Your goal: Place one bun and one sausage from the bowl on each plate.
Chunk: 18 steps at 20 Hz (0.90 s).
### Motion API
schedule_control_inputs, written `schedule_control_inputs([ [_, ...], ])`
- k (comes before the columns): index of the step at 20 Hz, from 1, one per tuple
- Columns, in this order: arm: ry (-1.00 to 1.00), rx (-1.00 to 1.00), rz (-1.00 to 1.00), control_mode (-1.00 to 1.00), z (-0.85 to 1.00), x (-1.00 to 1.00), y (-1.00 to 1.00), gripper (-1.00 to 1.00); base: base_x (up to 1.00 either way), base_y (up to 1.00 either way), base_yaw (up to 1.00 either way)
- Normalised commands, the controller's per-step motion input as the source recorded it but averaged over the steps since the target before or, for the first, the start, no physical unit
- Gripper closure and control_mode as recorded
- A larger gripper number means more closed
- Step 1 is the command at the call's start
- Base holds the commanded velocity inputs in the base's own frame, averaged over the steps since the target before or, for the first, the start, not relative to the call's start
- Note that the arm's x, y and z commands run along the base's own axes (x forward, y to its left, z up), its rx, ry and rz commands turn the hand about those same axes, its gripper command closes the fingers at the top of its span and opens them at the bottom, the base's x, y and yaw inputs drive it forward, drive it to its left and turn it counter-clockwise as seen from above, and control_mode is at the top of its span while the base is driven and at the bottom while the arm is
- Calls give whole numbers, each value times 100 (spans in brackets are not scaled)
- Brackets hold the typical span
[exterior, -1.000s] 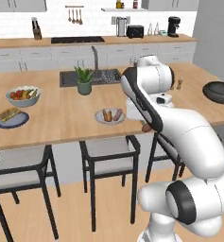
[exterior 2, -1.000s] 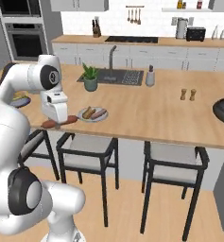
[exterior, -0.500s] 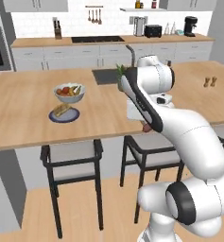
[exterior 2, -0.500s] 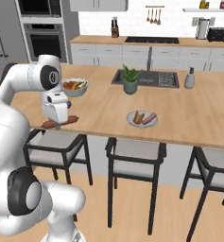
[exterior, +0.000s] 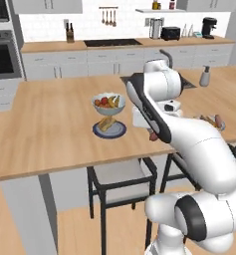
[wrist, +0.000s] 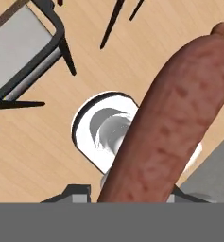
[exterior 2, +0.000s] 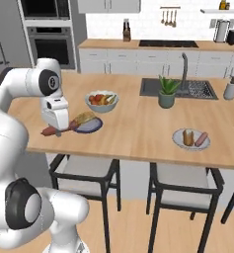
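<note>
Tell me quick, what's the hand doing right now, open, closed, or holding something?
Hand: closed on a sausage, carried beside the blue-grey plate that has a bun on it.

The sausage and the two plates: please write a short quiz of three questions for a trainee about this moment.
1. True or false: the tool holds a sausage.
2. What lies on the darker plate beside the fruit bowl? A) a bun B) a sausage C) nothing
3. Fill in: the pale plate near the potted plant carries a bun and a ____.

Key: 1 true; 2 A; 3 sausage.
</note>
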Motion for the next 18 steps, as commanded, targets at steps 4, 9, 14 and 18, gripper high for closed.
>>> schedule_control_inputs([
  [4, 0, 0, 0, 100, 0, 0, 0, 100, 98, 44, -17],
  [9, 0, 0, 0, -100, -9, 38, -9, 100, 59, 0, -6],
  [14, 0, 1, 4, -100, -67, 100, -14, 100, 0, 0, 0],
  [18, 0, 0, 7, -100, -100, 100, 4, 100, 0, 0, 0],
])
